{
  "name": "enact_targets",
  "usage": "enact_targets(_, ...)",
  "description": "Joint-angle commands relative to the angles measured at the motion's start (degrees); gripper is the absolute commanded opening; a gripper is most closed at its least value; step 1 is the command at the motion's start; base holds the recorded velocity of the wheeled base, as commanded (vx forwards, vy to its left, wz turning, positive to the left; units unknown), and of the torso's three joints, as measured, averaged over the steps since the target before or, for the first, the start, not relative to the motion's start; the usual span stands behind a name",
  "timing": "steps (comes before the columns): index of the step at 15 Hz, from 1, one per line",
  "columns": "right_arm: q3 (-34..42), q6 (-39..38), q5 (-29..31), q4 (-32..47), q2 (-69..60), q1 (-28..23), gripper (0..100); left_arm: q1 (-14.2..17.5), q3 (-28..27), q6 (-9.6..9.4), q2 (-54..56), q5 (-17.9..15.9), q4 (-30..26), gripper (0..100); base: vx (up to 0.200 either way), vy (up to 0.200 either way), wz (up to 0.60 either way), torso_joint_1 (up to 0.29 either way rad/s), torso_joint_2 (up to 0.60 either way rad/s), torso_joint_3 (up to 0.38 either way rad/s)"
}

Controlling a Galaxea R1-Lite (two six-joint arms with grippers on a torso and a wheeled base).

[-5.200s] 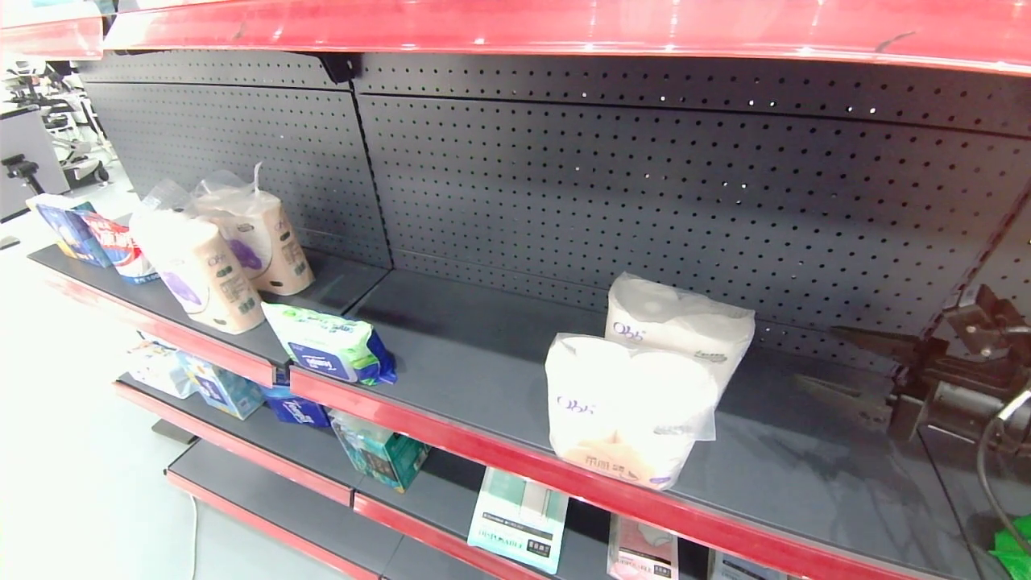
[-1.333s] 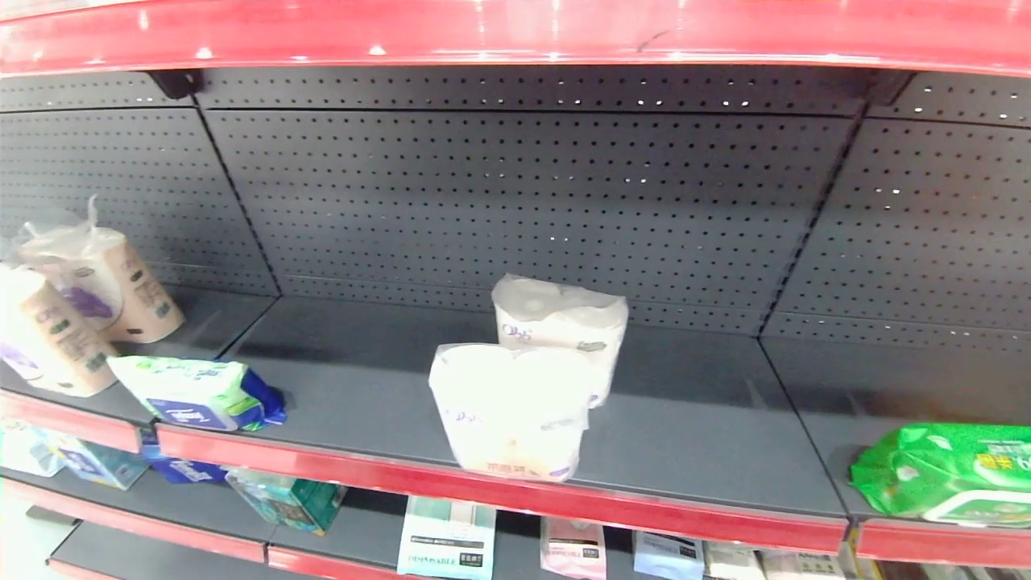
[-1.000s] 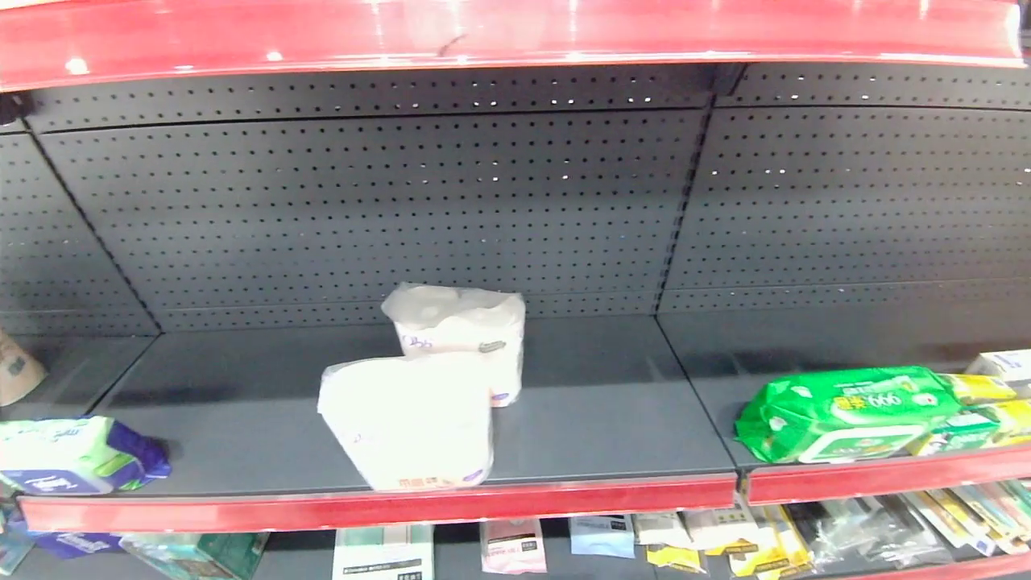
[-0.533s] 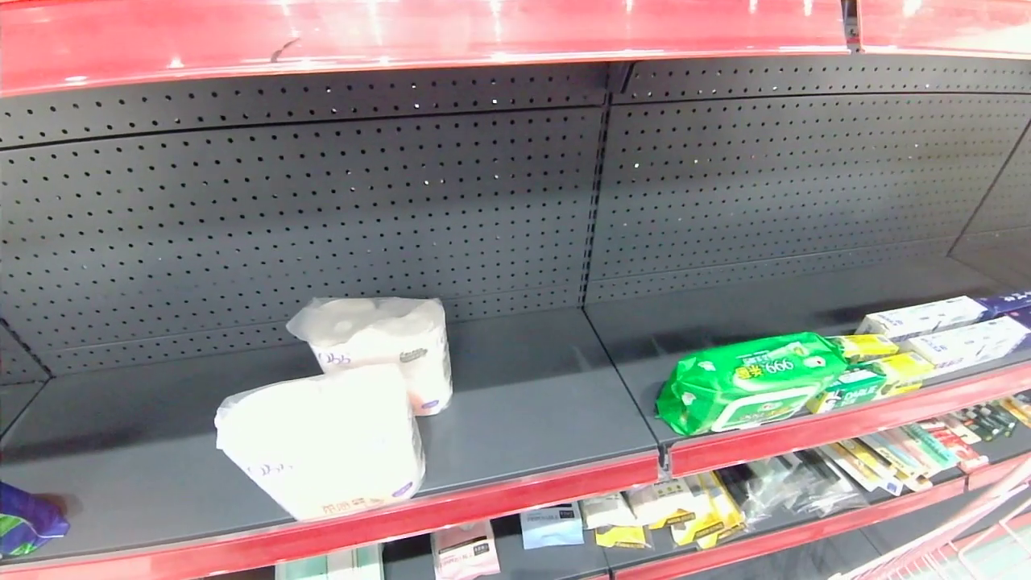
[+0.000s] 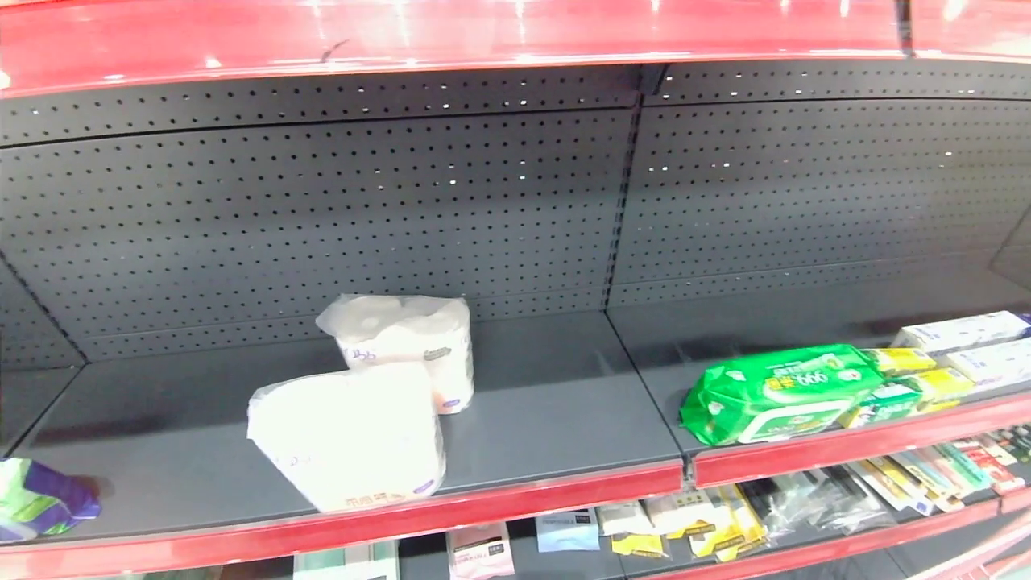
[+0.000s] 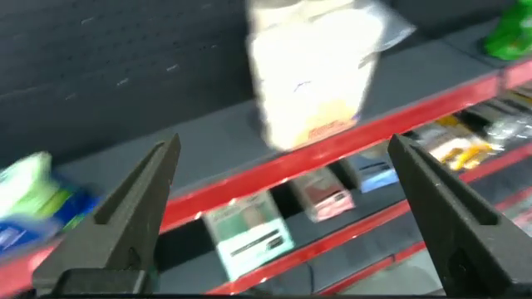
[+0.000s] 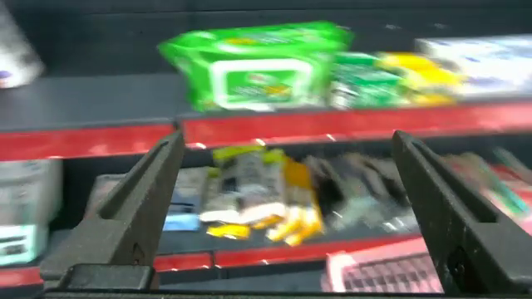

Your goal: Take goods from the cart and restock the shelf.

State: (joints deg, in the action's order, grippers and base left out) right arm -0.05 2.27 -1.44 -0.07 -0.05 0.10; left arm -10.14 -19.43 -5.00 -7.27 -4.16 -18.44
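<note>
On the grey middle shelf (image 5: pixel 548 419) stand two white packs of tissue rolls, one at the front edge (image 5: pixel 350 439) and one behind it (image 5: pixel 403 346). A green wet-wipes pack (image 5: pixel 777 391) lies on the neighbouring shelf section to the right. My left gripper (image 6: pixel 283 208) is open and empty, held in front of the shelf's red edge below the front white pack (image 6: pixel 312 75). My right gripper (image 7: pixel 283 216) is open and empty too, in front of the green wipes pack (image 7: pixel 258 66). A pink wire grid (image 7: pixel 391 270) shows low between its fingers.
White and yellow-green boxes (image 5: pixel 942 358) sit right of the wipes pack. A blue-green pack (image 5: pixel 40 499) lies at the shelf's left end. Small packets lie along the lower shelf (image 5: pixel 685 524). A red shelf (image 5: pixel 483 32) overhangs, with a perforated back wall (image 5: pixel 322 217).
The camera has swung right along the shelf, then slightly back left in the last half second. The goods on the shelf have kept their places.
</note>
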Motion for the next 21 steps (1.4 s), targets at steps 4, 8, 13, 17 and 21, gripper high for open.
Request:
enact_targets(4, 0.0, -0.8, -0.1, 0.1, 0.0, 0.0, 100, -0.1, -2.2, -0.01, -1.8, 0.1, 1.3, 100, 0.0, 0.0, 0.0, 0.0, 0.0, 0.0)
enact_targets(8, 0.0, -2.4, -0.1, 0.2, 0.0, 0.0, 100, 0.2, -8.8, 3.59, -14.4, 4.1, 5.8, 100, 0.0, 0.0, 0.0, 0.0, 0.0, 0.0)
enact_targets(13, 0.0, -2.4, -0.1, 0.2, 0.0, 0.0, 100, 0.7, -9.7, 9.83, -29.9, 13.8, 5.8, 100, 0.0, 0.0, 0.0, 0.0, 0.0, 0.0)
enact_targets(17, 0.0, -2.5, -0.1, 0.2, 0.0, 0.0, 100, 8.9, -12.2, 8.6, -45.1, 14.1, 6.0, 100, 0.0, 0.0, 0.0, 0.0, 0.0, 0.0)
enact_targets(21, 0.0, -2.5, -0.1, 0.2, 0.0, 0.0, 100, 11.5, -14.8, 8.07, -57.3, 13.3, 6.1, 100, 0.0, 0.0, 0.0, 0.0, 0.0, 0.0)
